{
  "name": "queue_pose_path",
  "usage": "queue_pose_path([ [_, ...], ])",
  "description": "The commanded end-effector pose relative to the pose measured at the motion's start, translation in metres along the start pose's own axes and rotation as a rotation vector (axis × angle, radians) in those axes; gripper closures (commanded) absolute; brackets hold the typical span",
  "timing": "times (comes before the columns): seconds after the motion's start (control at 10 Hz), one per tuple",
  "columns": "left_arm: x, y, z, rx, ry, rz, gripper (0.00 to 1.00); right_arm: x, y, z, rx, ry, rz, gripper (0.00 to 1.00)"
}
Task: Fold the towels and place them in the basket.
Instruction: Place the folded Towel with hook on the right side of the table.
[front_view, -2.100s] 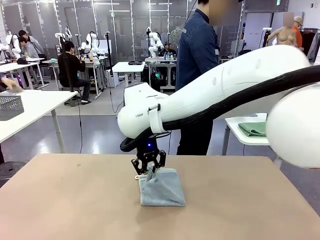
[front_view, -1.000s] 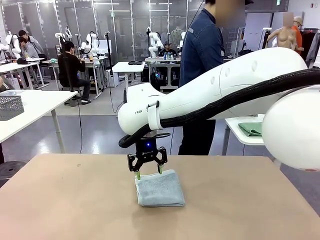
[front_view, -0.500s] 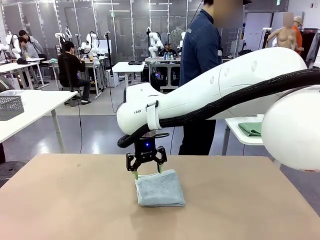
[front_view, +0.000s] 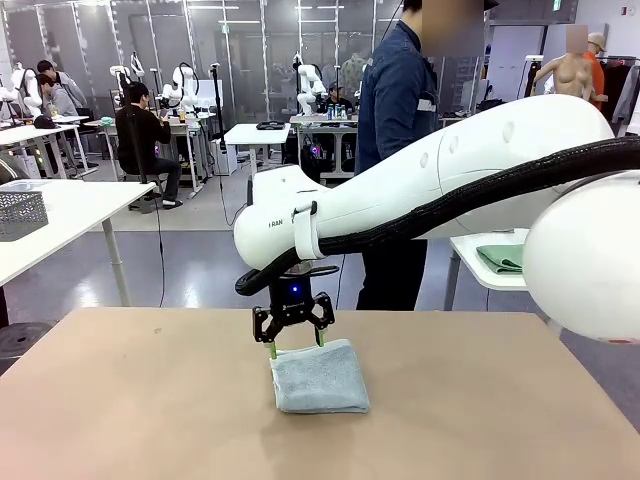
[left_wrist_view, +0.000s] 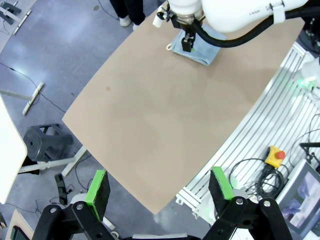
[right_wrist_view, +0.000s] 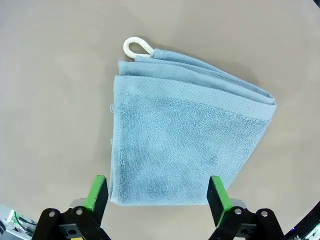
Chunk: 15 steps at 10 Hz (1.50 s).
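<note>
Towel (right_wrist_view: 190, 145), pale blue, white corner loop (right_wrist_view: 137, 47)

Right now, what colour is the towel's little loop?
White loop on a pale blue towel; clearest in the right wrist view.

The right arm (front_view: 450, 165) is glossy white with rounded links, a black ribbed cable (front_view: 480, 195) strapped along it by a white band (front_view: 305, 235). The right tool (front_view: 297, 346) is black with green pads (right_wrist_view: 97, 192) and a small blue light (front_view: 297, 290); the left tool (left_wrist_view: 160, 186) has the same colours.

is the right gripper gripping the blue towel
No, the right gripper is open above the towel, which lies folded flat on the table.
</note>
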<state>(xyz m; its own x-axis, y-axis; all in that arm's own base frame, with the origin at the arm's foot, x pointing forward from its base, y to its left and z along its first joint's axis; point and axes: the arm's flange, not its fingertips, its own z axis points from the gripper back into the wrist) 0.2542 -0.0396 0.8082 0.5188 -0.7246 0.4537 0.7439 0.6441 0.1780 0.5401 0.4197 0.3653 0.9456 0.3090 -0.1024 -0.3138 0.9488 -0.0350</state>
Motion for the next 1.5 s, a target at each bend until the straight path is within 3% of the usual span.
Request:
queue_pose_path([
  [0.0, -0.001, -0.001, -0.001, 0.013, 0.006, 0.0, 0.0, 0.001, -0.001, 0.0, -0.013, 0.001, 0.003, 0.0],
  [0.3, -0.001, -0.001, -0.001, 0.013, 0.006, 0.0, 0.0, 0.0, 0.0, 0.0, 0.0, 0.0, 0.0, 0.0],
  [0.6, -0.001, -0.001, -0.001, 0.013, 0.006, 0.0, 0.0, -0.097, -0.075, 0.026, 0.238, -0.114, -0.034, 0.0],
  [0.8, -0.001, -0.001, -0.001, 0.013, 0.006, 0.0, 0.0, -0.124, -0.136, 0.016, 0.422, -0.16, -0.126, 0.0],
  [1.1, -0.001, -0.001, -0.001, 0.013, 0.006, 0.0, 0.0, -0.128, -0.21, -0.006, 0.685, -0.18, -0.178, 0.0],
  [1.4, -0.001, -0.001, -0.001, 0.013, 0.006, 0.0, 0.0, -0.107, -0.238, -0.053, 0.784, -0.228, -0.195, 0.0],
])
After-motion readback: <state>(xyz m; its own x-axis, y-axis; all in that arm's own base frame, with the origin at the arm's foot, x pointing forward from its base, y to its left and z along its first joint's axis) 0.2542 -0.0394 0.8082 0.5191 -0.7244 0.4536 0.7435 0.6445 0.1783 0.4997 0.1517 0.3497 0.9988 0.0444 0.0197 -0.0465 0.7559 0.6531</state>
